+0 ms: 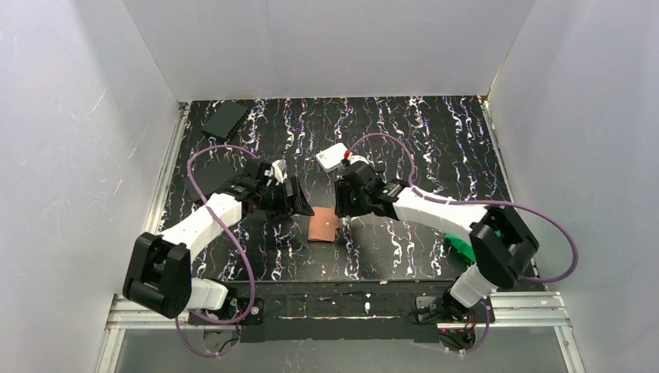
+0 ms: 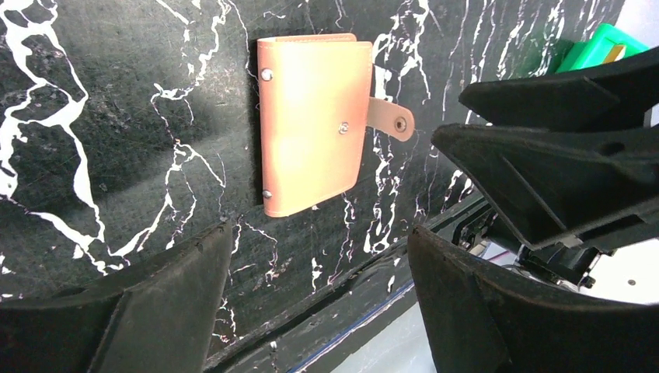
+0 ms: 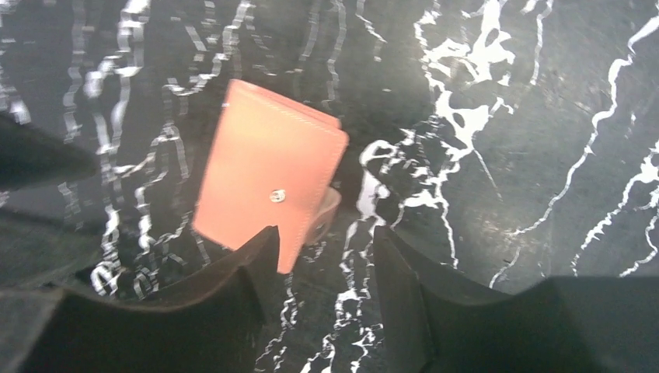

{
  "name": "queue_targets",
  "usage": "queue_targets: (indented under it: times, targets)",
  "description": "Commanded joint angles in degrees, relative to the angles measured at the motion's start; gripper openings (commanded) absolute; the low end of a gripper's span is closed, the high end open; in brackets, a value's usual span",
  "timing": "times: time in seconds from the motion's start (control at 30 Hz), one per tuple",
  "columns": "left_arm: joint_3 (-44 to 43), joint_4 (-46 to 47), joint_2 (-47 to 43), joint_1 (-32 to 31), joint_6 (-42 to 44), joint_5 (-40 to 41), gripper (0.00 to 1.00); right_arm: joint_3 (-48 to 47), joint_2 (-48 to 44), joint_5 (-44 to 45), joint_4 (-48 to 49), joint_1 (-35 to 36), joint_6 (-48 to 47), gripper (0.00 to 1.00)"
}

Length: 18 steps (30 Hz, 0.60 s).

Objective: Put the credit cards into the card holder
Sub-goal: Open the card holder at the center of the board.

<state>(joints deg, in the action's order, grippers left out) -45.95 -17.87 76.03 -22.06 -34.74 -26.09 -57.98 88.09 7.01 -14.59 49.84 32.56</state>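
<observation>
Marbled table (image 1: 435, 140) bears card holder (image 1: 322, 228), white box (image 1: 332, 157) and green bin (image 1: 460, 247).

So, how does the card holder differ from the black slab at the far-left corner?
The card holder is orange-brown and smaller; the black slab is black and larger. The card holder lies mid-table, the black slab in its far-left corner. Both lie flat on the table.

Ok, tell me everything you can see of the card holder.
The card holder is a small orange-brown wallet, leather by its look, with small metal studs. It is folded shut and lies flat on the black marbled table, with its snap tab sticking out to one side, unfastened. Nothing holds it.
</observation>
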Motion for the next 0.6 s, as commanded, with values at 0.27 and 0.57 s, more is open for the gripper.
queue_targets:
  times: [0.27, 0.57]
  targets:
    - [0.6, 1.3, 1.8, -2.6, -0.6, -0.4, 0.86, -9.4, 12.5, 10.3, -13.0, 2.2, 8.4, 0.57]
    - [0.1, 0.1, 1.3, -2.5, 0.5, 0.5, 0.85, -6.6, 7.3, 7.7, -8.9, 2.5, 6.3, 0.01]
